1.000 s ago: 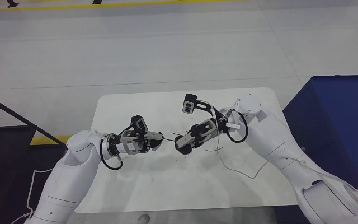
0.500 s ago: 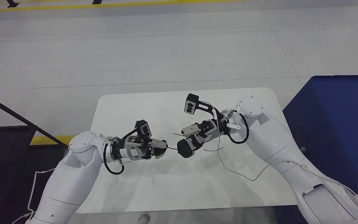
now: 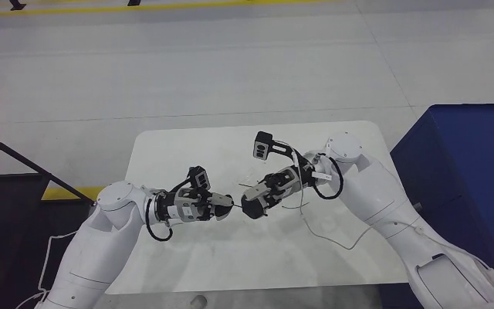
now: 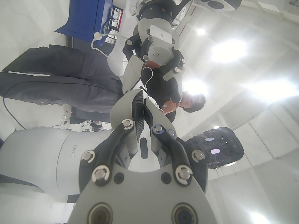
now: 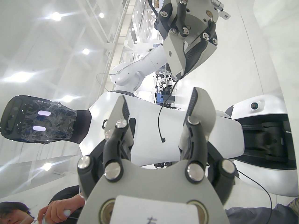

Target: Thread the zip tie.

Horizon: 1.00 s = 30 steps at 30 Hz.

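Observation:
A thin black zip tie (image 5: pixel 158 120) hangs from my left gripper (image 5: pixel 183 72), which is shut on its strap. Its small head end (image 5: pixel 162 140) dangles free between the spread fingers of my right gripper (image 5: pixel 158 94), which is open and touches nothing. In the left wrist view my left gripper (image 4: pixel 143 95) pinches the zip tie (image 4: pixel 144 90), whose short end pokes out past the fingertips, and the right gripper (image 4: pixel 151 75) faces it close by. From above, the left gripper (image 3: pixel 224 205) and right gripper (image 3: pixel 248 207) meet tip to tip over the white table (image 3: pixel 193 154).
A loose white cable (image 3: pixel 340 235) hangs from the right arm. A blue cabinet (image 3: pixel 455 162) stands off the table's right side. The table's back and front parts are bare.
The left gripper has shifted toward the table's front and drawn closer to the right one. The gap between their tips has narrowed.

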Tool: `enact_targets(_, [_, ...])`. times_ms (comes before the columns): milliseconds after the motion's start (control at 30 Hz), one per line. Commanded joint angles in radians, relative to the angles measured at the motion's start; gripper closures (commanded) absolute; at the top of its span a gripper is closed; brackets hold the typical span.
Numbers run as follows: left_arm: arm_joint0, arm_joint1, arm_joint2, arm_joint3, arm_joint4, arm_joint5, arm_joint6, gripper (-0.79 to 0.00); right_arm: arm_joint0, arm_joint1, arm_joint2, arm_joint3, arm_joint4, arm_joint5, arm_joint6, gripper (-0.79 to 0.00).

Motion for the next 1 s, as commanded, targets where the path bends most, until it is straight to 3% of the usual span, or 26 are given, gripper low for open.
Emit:
enact_targets(0, [0.003, 0.0, 0.003, -0.005, 0.003, -0.002, 0.007, 0.0, -0.003, -0.001, 0.001, 0.004, -0.005, 0.006, -0.006, -0.252])
enact_targets(233, [0.005, -0.001, 0.022, -0.01, 0.014, -0.005, 0.022, 0.0, -0.011, -0.006, 0.004, 0.004, -0.01, 0.012, -0.008, -0.148])
enact_targets(533, [-0.007, 0.0, 0.02, -0.005, 0.012, -0.005, 0.031, 0.0, -0.018, -0.011, 0.008, 0.014, -0.023, 0.02, -0.003, -0.12])
enact_targets(767, [-0.002, 0.002, 0.019, -0.016, 0.012, -0.003, 0.034, 0.0, -0.022, -0.015, 0.009, 0.009, -0.034, 0.025, -0.008, -0.068])
enact_targets(867, [0.0, 0.002, 0.02, -0.022, 0.014, -0.001, 0.037, 0.0, -0.024, -0.016, 0.01, 0.006, -0.037, 0.028, -0.008, 0.0])
enact_targets(967, [0.0, 0.003, 0.021, -0.026, 0.011, 0.0, 0.036, 0.0, -0.026, -0.017, 0.012, 0.004, -0.042, 0.031, -0.008, 0.0])
